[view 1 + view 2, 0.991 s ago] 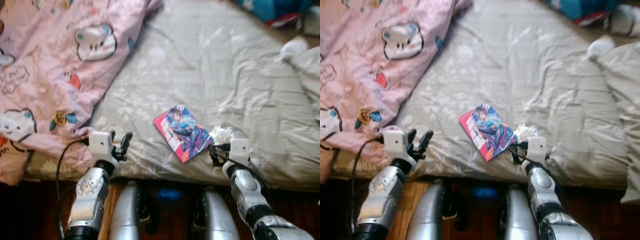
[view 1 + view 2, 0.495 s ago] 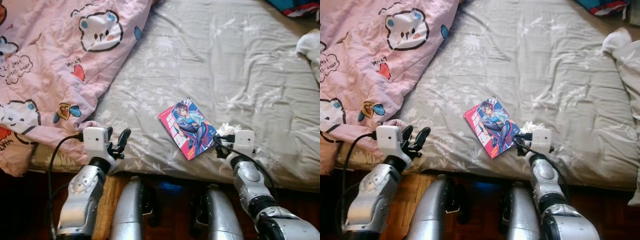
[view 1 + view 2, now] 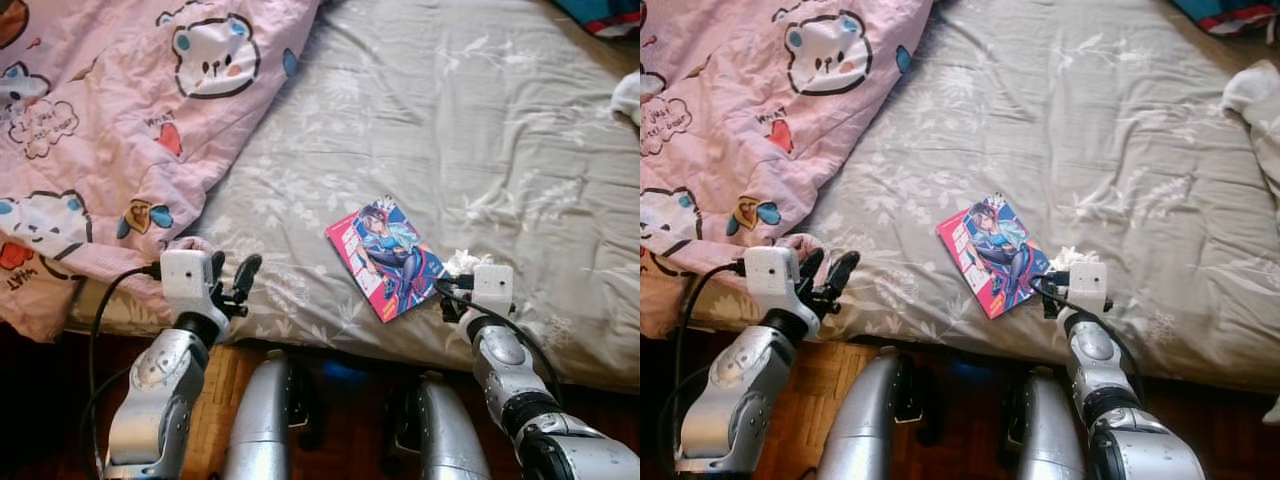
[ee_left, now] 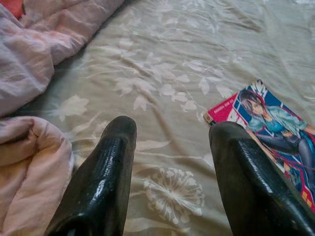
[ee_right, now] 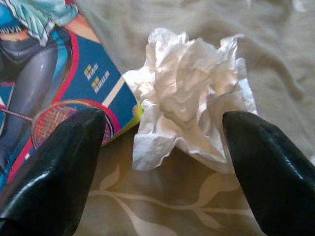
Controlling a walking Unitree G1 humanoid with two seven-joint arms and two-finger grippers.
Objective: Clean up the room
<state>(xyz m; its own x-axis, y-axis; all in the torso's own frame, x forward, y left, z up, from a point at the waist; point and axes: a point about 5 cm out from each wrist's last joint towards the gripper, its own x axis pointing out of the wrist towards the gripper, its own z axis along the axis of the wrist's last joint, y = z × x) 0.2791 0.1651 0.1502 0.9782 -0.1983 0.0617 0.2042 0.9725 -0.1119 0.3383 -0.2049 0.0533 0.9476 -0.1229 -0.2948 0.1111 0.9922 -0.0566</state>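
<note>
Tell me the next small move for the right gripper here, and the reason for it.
Probably ease the right gripper forward a little and close on the crumpled tissue. Its fingers are open on either side of the tissue, which lies on the bed sheet touching the comic book. One finger sits over the book's corner, so keeping clear of the cover seems wise.

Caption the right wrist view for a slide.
Open right gripper brackets a crumpled white tissue beside a comic book on the grey bedsheet.

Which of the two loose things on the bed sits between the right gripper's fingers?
The crumpled white tissue. It lies between the open right gripper's fingers, beside the colourful book, which sits off to one side, towards the left gripper.
</note>
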